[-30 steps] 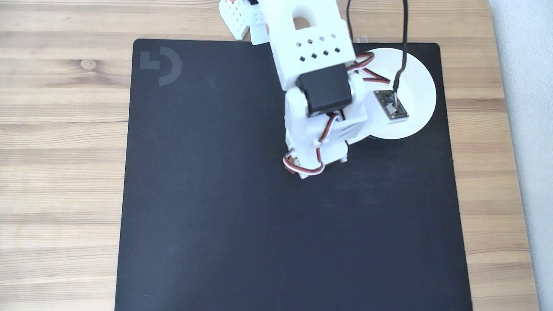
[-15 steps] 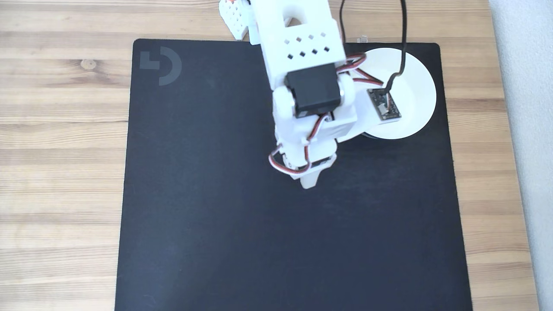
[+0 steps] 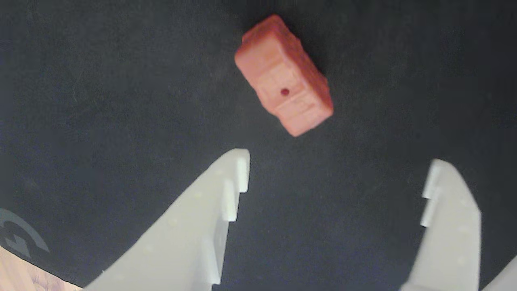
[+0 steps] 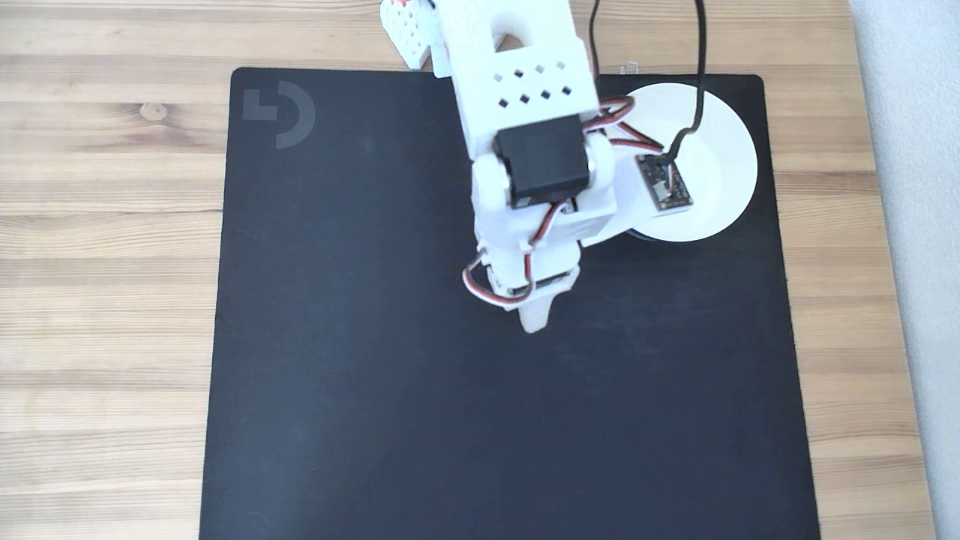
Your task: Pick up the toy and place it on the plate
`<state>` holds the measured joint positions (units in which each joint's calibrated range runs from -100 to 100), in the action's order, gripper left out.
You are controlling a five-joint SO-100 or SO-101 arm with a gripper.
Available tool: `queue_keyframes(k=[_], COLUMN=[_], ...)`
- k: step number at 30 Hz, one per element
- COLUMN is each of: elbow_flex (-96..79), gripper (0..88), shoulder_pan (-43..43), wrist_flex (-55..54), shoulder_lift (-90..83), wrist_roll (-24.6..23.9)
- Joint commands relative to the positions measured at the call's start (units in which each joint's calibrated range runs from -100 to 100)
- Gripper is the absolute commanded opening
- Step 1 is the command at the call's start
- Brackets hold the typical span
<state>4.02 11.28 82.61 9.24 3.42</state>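
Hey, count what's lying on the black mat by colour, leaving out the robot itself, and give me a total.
Red: 1, the toy
White: 1, the plate
Total: 2, both on the mat

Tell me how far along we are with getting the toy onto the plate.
Early stage. Nothing is done: the toy lies on the black mat, ungrasped. In hand: in the wrist view the claw is open, its tips just short of the toy. Left: closing on the toy, lifting it, carrying it to the white plate in the fixed view.
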Motion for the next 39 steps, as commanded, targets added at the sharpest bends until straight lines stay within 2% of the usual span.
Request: queue_keyframes(k=[1, 17, 18, 21, 22, 27, 34, 39], elbow_flex=[1.71, 1.71, 1.71, 1.71, 1.62, 1.62, 1.53, 1.53], gripper=[42.7, 43.0, 43.0, 43.0, 43.0, 43.0, 43.0, 43.0], shoulder_pan=[-0.61, -0.61, -0.61, -0.53, -0.19, 1.23, 0.98, -0.19], wrist_flex=[3.76, 4.01, 4.01, 4.10, 4.27, 4.27, 4.27, 5.88], shoulder_lift=[-0.28, -0.20, -0.20, -0.20, -0.20, -0.20, -0.11, -0.11], wrist_roll=[0.13, 0.75, 3.47, 7.38, 10.46, 16.10, 22.31, 22.41])
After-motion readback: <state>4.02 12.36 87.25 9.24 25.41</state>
